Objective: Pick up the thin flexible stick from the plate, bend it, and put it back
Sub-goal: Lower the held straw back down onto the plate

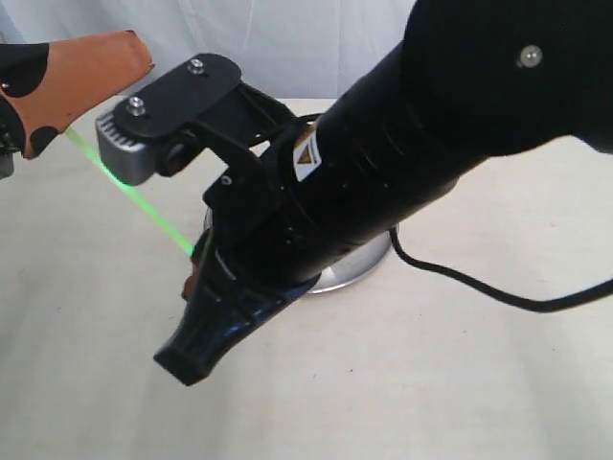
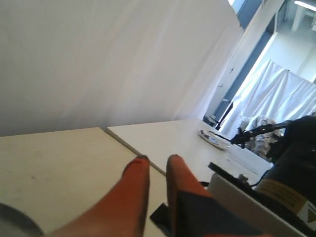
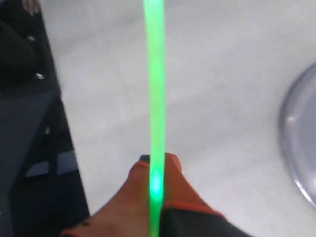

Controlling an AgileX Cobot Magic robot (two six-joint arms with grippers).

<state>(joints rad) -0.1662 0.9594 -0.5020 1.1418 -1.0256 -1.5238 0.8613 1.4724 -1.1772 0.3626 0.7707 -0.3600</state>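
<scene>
The thin flexible stick glows neon green and spans the air between both grippers, above the table and left of the plate. My left gripper, with orange fingers, is at the upper left, and the stick's upper end disappears under it. The left wrist view shows its fingers close together with a narrow gap and no stick in sight. My right gripper is shut on the stick's lower end, which runs slightly curved away from it. The silver plate lies mostly hidden under the right arm; its rim shows beside the gripper.
The bulky black right arm crosses the middle of the scene, and its grey camera block sits close to the stick. A black cable trails over the table at right. White curtains hang behind.
</scene>
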